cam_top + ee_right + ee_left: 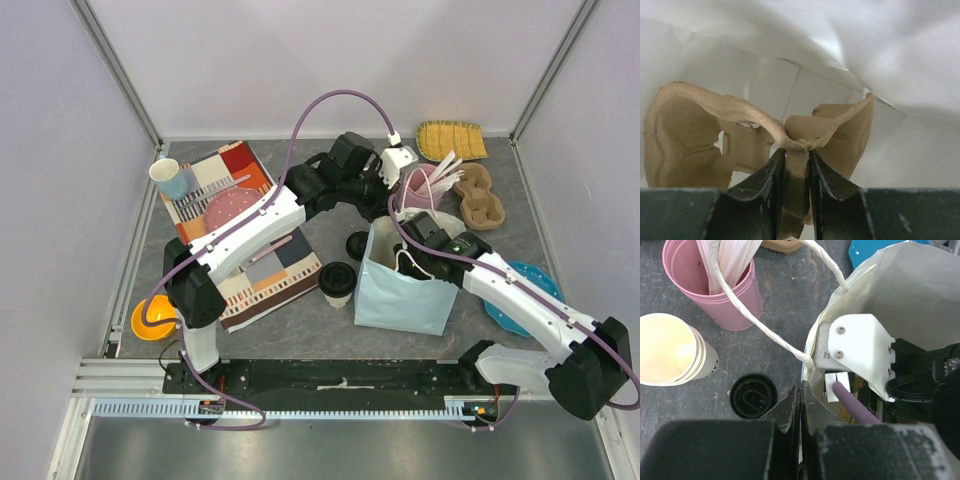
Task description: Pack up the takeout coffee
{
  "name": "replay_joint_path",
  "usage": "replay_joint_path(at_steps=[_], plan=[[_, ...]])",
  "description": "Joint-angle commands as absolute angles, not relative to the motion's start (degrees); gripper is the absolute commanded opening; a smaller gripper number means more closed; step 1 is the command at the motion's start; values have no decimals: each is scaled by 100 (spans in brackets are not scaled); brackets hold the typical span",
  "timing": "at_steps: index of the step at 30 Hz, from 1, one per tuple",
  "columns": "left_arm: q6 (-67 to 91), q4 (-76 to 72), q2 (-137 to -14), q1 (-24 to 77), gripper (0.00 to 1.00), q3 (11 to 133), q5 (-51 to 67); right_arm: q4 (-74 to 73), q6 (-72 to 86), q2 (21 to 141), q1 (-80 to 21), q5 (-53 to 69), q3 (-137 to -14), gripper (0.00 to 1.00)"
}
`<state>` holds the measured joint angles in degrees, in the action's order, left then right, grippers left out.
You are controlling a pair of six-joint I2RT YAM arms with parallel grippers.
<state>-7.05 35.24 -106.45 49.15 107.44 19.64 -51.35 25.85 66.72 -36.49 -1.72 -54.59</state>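
Takeout coffee (337, 283) sits low and centre in the overhead frame, a small white cup under its black lid, standing on the table just left of the light-blue paper bag (405, 290) and touched by nobody. A second black-lidded item (358, 244) lies just above it; from overhead it is hard to say whether that is a loose lid or another cup.

Over to the bag, and that is where the action is! The right gripper (792, 165) is down inside it, jaws drawn narrow and pinching the central ridge of a brown pulp cup carrier (740, 135), with white bag walls all around. The left gripper (800, 405) is fully closed at the bag's rim, near where the twisted white handle (760, 322) is fixed; whether it actually nips the paper edge, the wrist view does not settle.

Further out, upper left of the left wrist view: a pink cup (715, 285) holding white straws, and below it a stack of lidless paper cups (672, 350).

So the step looks like seating the carrier in the bag. Next up, by my reckoning: let the carrier go, lift clear without dragging the bag, then fetch the coffee upright.
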Motion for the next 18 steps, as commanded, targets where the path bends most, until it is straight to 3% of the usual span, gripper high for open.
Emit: replay_joint_path(at_steps=[1,18], plan=[[-571,3067,-10336,5010,2,10802,2215,-5361,3101,6899,-3674,-35,-5564,32],[-387,2944,-10397,5045,2,10820,2426,-5186,3243,7084,-3674,-422,-5072,45]])
